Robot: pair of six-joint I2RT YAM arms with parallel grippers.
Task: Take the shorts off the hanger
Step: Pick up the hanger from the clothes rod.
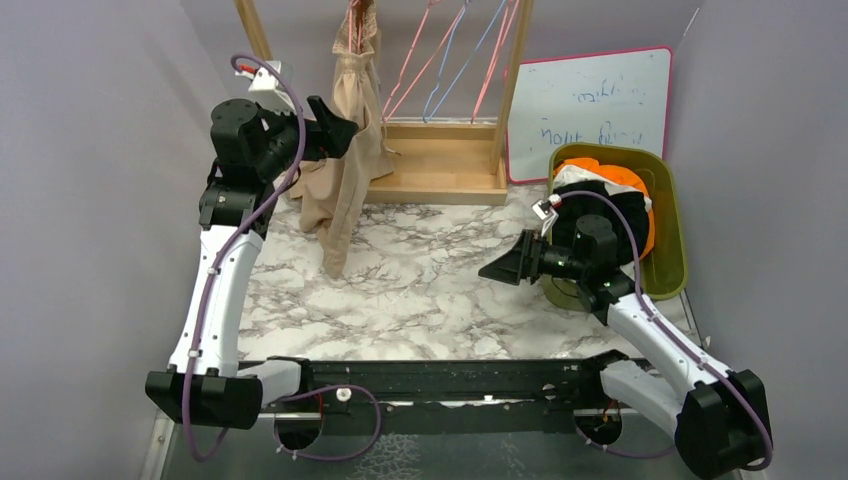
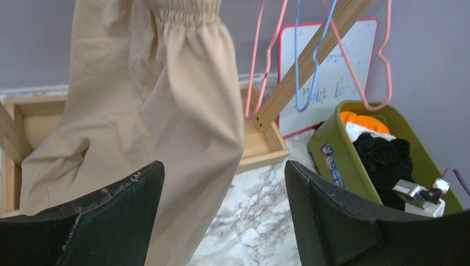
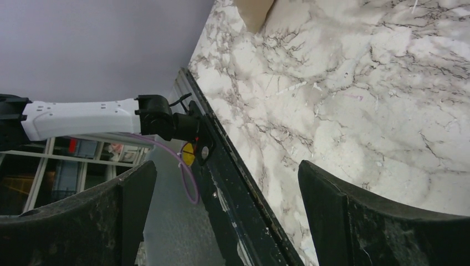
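The tan-beige shorts [image 1: 345, 160] hang from a pink hanger on the wooden rack, their legs reaching the marble table. In the left wrist view the shorts [image 2: 155, 111] fill the upper left, part of the fabric lying between the jaws. My left gripper [image 1: 345, 130] is open, right beside the hanging shorts. My right gripper [image 1: 497, 270] is open and empty, low over the table left of the green bin [image 1: 676, 225]. The orange shorts [image 1: 612, 172], cream-white shorts [image 2: 366, 132] and black shorts [image 2: 385, 160] lie in the bin.
Empty pink and blue hangers [image 1: 450, 60] hang on the wooden rack [image 1: 440, 150] at the back. A small whiteboard [image 1: 590, 105] leans against the back wall behind the bin. The black rail [image 3: 233, 183] of the arm bases runs along the near table edge.
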